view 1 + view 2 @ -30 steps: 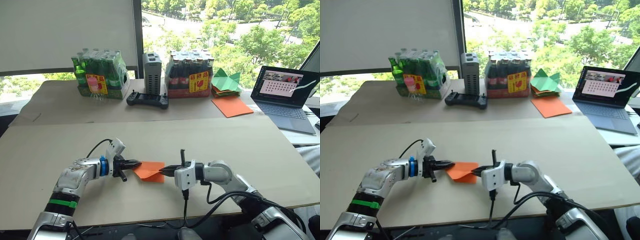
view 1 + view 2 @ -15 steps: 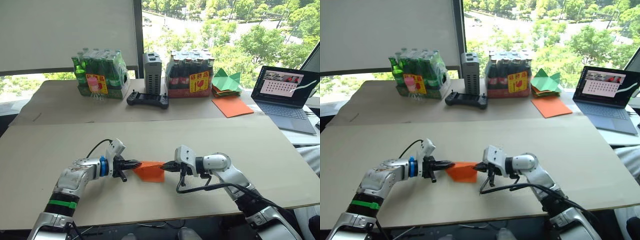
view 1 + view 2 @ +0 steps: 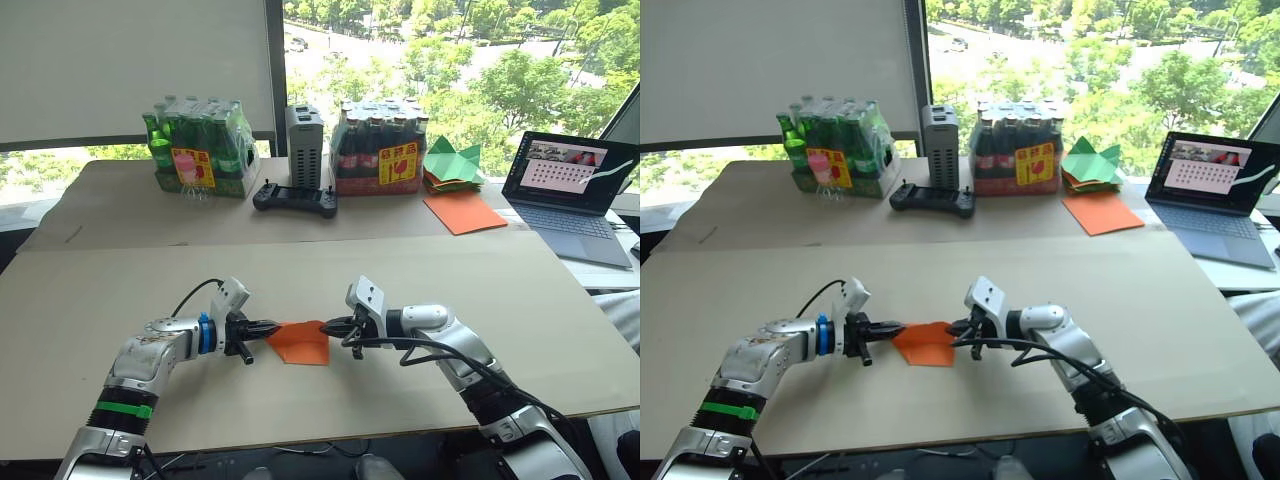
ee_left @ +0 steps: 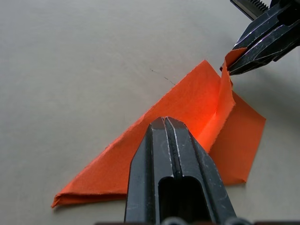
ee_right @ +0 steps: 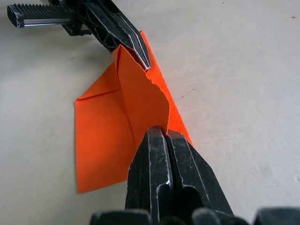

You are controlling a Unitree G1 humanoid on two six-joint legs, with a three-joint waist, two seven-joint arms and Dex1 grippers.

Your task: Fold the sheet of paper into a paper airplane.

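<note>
The partly folded bright orange sheet of paper [image 3: 300,342] lies on the pale cardboard-covered tabletop [image 3: 300,270], near the middle of its front edge, between the two grippers. The left gripper [image 3: 272,327] reaches in low and nearly level from the left, forearm stretched along the tabletop, its black fingers [image 4: 173,154] clenched and pressing the sheet down beside a raised flap. The right gripper [image 3: 330,327] comes in from the opposite side with the elbow bent and wrist turned, fingers [image 5: 166,159] pinched tight on the flap's end. The flap stands up between them while the rest lies flat.
</note>
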